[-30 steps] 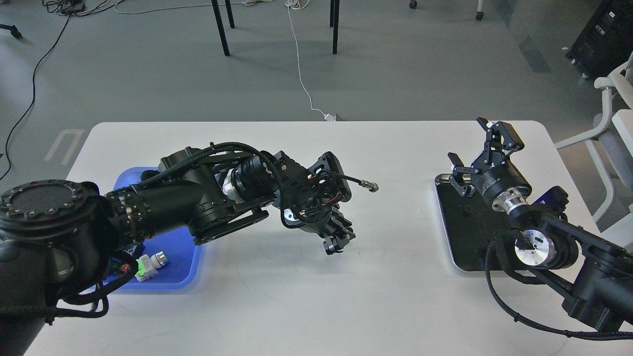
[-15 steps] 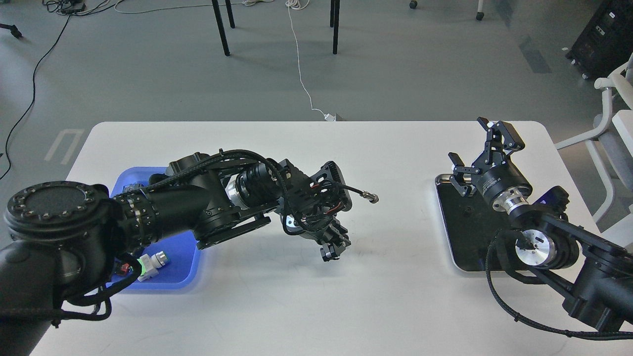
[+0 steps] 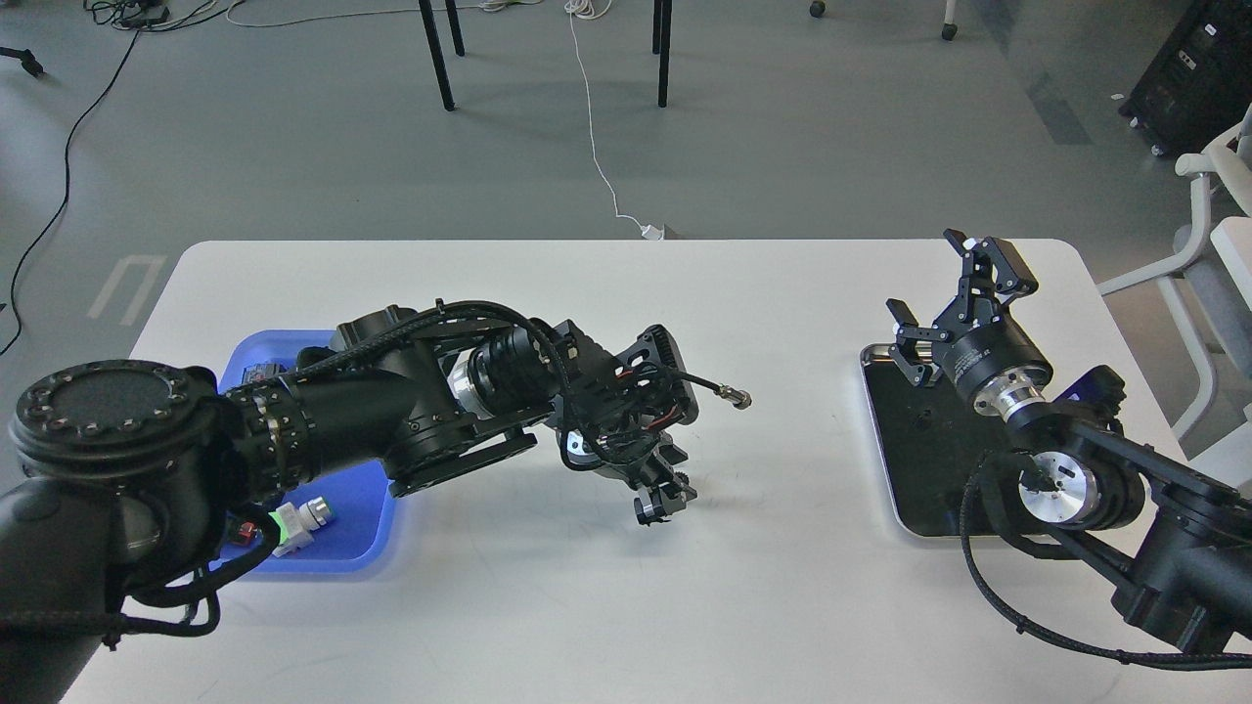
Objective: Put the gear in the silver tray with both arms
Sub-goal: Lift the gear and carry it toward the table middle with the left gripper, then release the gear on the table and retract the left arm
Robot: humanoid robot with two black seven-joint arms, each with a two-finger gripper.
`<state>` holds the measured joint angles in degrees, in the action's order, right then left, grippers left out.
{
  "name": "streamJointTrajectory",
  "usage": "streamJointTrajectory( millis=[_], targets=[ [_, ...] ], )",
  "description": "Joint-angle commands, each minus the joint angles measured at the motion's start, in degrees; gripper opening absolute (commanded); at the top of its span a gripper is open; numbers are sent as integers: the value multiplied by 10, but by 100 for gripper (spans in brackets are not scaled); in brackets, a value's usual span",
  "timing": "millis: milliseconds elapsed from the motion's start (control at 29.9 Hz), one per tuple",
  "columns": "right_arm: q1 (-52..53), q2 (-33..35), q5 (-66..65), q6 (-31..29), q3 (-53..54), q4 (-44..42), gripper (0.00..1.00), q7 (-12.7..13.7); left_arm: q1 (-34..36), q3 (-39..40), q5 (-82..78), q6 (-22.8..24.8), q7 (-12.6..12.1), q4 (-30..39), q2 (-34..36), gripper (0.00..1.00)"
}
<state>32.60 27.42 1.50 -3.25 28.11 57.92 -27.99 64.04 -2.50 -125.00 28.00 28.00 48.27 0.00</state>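
The silver tray [image 3: 929, 474] lies at the table's right, shiny rim and dark floor. My right gripper [image 3: 947, 298] hovers over its far left corner, fingers spread wide and empty. A tiny dark speck [image 3: 920, 420] sits on the tray floor; I cannot tell what it is. My left arm reaches across the middle of the table. Its gripper [image 3: 663, 497] points down close above the white tabletop, far left of the silver tray. Its fingers are dark and spread fairly wide; I cannot tell whether they hold anything. No gear shows clearly.
A blue plastic tray [image 3: 362, 533] lies at the left, partly under my left arm, with a white and green connector [image 3: 298, 518] in it. A loose cable end [image 3: 736, 396] sticks out from the left wrist. A white chair [image 3: 1213, 205] stands right of the table.
My left gripper has moved slightly left and lower toward the tabletop, with the arm shifting a little. The right arm has hardly moved.
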Motion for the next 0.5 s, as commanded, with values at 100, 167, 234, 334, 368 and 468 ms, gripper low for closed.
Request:
streamJointTrajectory(
  millis=[100,167,234,334,368,468],
  targets=[
    [0,0,0,0,0,2,99,0,10,18,0,-1,0,9,0,90],
    [1,1,0,0,0,3,99,0,24,39,0,-8,0,22,0,94],
    [1,1,0,-1,-1,2,99,0,28,62,59,-10,0,25,0,95],
    [3,1,0,-2,-1,2,99,0,20,114,213,-37,0,32,35,97],
    [3,1,0,-2,-1,3,99,0,9,123,283,-52,0,44,53,98],
    [2,1,0,-2,-1,3,99,0,-66,135,482,-85,0,70,125,98]
  ],
)
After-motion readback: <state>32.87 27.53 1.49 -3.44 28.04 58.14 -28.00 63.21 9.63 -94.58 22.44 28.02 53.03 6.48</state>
